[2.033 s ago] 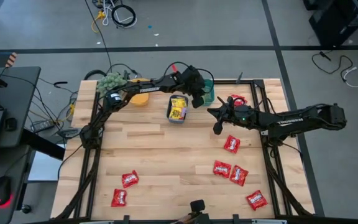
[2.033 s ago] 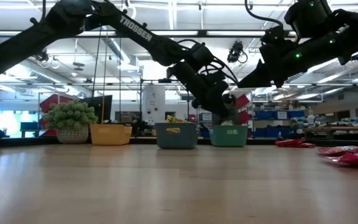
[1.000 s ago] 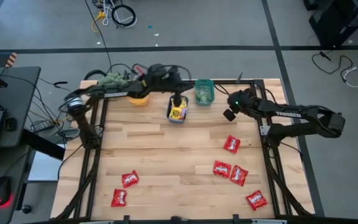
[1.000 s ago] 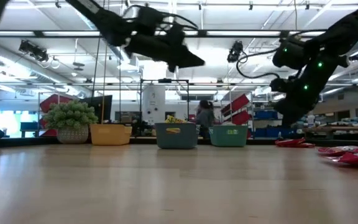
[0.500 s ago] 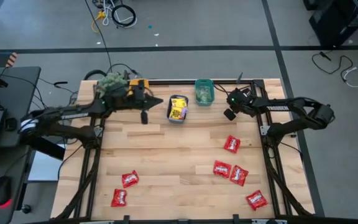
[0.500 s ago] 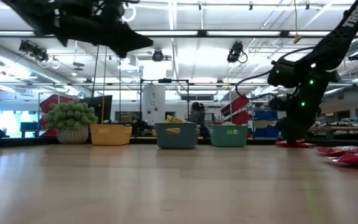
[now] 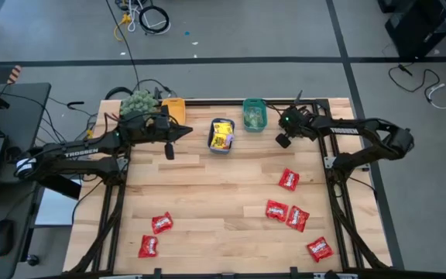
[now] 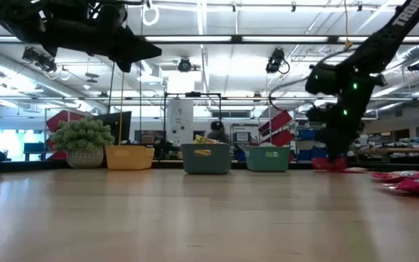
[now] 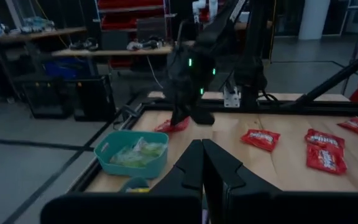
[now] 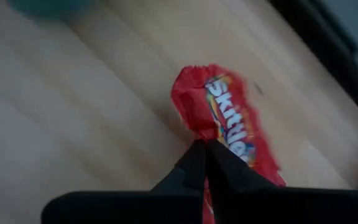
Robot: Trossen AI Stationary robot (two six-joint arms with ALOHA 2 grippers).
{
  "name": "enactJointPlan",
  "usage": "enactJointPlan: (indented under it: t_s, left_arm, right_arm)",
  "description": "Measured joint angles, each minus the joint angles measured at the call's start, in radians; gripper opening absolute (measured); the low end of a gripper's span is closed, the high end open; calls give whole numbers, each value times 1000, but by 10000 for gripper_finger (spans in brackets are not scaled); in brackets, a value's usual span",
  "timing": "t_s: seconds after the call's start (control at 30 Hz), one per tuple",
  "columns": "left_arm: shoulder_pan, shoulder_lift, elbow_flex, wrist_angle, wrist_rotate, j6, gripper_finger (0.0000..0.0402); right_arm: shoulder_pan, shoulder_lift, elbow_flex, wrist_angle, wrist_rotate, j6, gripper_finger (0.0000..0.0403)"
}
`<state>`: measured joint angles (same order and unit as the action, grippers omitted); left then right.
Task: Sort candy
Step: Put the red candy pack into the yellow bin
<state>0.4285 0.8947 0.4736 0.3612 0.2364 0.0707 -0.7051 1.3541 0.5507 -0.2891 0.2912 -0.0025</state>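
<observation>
Six flat red wrapped candy packets lie in plain sight on the pale butcher-block wooden table (image 7: 223, 194) in the high view: two near the front left corner (image 7: 161, 223) (image 7: 148, 246), and four on the right half, one alone (image 7: 288, 180), two touching side by side (image 7: 276, 209) (image 7: 297, 218), and one near the front right corner (image 7: 320, 249). A seventh red packet (image 10: 232, 124), printed with candy lettering, lies on the wood at the back right. The right gripper (image 10: 205, 148) has its two dark fingers closed together with nothing between them, still coming down over that packet; the low view shows the same gripper (image 8: 332, 161) close above the table with red at its tip.

Three small plastic bins stand in a row along the back edge. The orange bin (image 7: 175, 109) sits at the left, its contents hidden. The blue-grey bin (image 7: 221, 135) in the middle holds yellow packets, too heaped to count. The teal bin (image 7: 255, 114) holds small pale green packets, also too many to count. A fuzzy green plant-like ball (image 7: 137, 102) sits just beside the orange bin.

The left gripper (image 7: 187, 130) hangs in the air between the orange and blue-grey bins, its fingers closed together with nothing between them.
</observation>
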Motion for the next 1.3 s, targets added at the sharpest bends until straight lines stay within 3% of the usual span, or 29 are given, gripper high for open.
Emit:
enactJointPlan:
  t_s: [0.33, 0.57, 0.73, 0.9, 1.1, 1.3]
  left_arm:
    - [-67, 37, 0, -14, 3, 8, 21]
    - [-152, 197, 1, 164, 1, -6, 85]
    - [-177, 279, 1, 197, 1, -54, 127]
    - [-189, 292, 1, 212, 0, -56, 136]
    - [-194, 292, 1, 230, 0, -55, 136]
    - [-195, 292, 1, 202, 0, -56, 136]
  right_arm:
    - [206, -231, 84, -17, -159, 71, 0]
    - [404, -266, 135, 80, -161, 82, 0]
    - [488, -250, 142, 1, -102, 141, 9]
    - [486, -203, 112, -90, -5, 168, 64]
    - [393, -63, 68, -88, 4, 146, 155]
    - [324, 50, 62, -146, 4, 116, 200]
